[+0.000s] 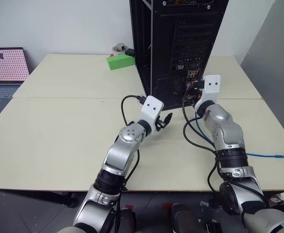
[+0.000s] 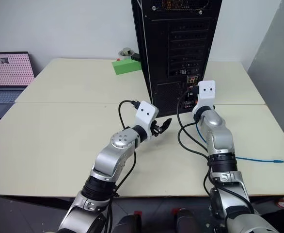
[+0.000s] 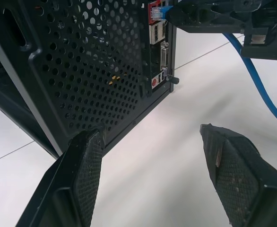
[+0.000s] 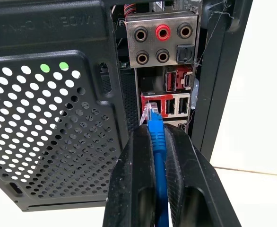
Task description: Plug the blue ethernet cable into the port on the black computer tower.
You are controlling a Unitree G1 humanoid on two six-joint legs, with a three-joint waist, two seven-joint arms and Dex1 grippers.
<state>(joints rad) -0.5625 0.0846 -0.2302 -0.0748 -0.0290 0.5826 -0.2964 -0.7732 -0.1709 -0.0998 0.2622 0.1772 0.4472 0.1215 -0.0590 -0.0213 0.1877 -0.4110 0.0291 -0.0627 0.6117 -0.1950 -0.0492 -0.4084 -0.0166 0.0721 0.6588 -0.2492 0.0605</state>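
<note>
The black computer tower (image 1: 181, 48) stands at the far middle of the table with its rear panel toward me. My right gripper (image 4: 153, 130) is shut on the blue ethernet cable (image 4: 156, 142) just behind its clear plug (image 4: 150, 113). The plug's tip sits at the mouth of the port (image 4: 148, 99) in the red connector cluster; how deep it sits I cannot tell. The rest of the cable trails over the table to the right (image 1: 263, 156). My left gripper (image 1: 167, 119) hangs open and empty low in front of the tower's perforated panel (image 3: 91, 61).
A green block (image 1: 120, 61) with a small round metal item behind it lies left of the tower. A laptop (image 1: 6, 68) sits at the far left. Black arm wires (image 1: 190, 136) loop on the table between my arms. USB sockets (image 4: 175, 108) flank the plug.
</note>
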